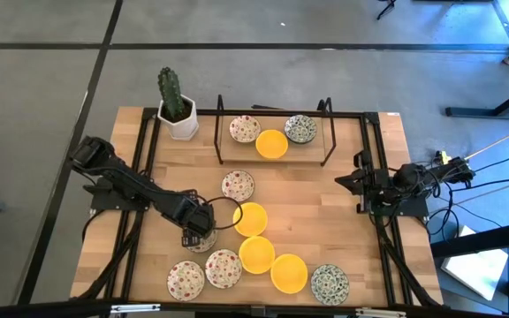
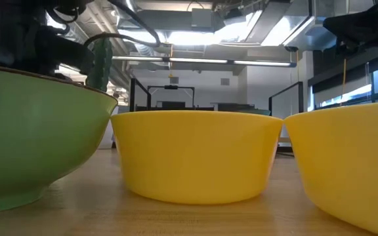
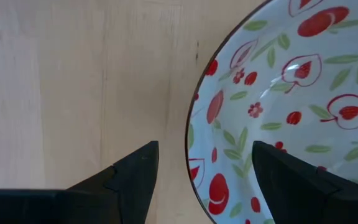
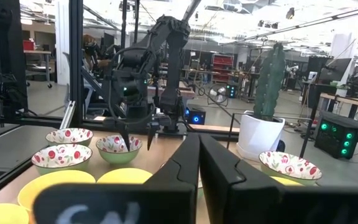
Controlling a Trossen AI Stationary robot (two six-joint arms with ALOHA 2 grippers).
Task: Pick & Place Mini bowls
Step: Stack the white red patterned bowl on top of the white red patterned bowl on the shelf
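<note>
1. The counter (image 1: 343, 190) is a wooden top with a black frame along its left and right edges; bare wood lies open across its middle and its right half.
2. A black wire rack (image 1: 274, 132) stands at the far edge, holding three mini bowls in a row: a red-speckled one (image 1: 244, 129), a yellow one (image 1: 271, 144) and a blue-green patterned one (image 1: 300, 129).
3. A white cactus pot (image 1: 182, 119) stands at the far left corner, just beside the rack.
4. The left arm reaches in from the left edge; the left claw (image 1: 200, 233) is lowered over a red-floral bowl (image 3: 284, 106) left of centre. In the left wrist view its fingers (image 3: 132, 177) are spread astride the bowl's rim, one outside over bare wood, one inside over the pattern.
5. The right claw (image 4: 199, 163) waits above the right edge, pressed together, pointing across the counter.
6. The bowls are round, so no long axis can be given; all sit upright, mouths up.
7. Another red-speckled bowl (image 1: 238, 185) lies at the centre, with yellow bowls (image 1: 251, 218) running diagonally from it toward the near edge.
8. Along the near edge lie two red-speckled bowls (image 1: 186, 280), a yellow bowl (image 1: 289, 273) and a blue-green bowl (image 1: 330, 283), closely spaced, several touching.
9. The low view shows the bowls' outer walls: one green (image 2: 31, 144), the others yellow (image 2: 192, 157).
</note>
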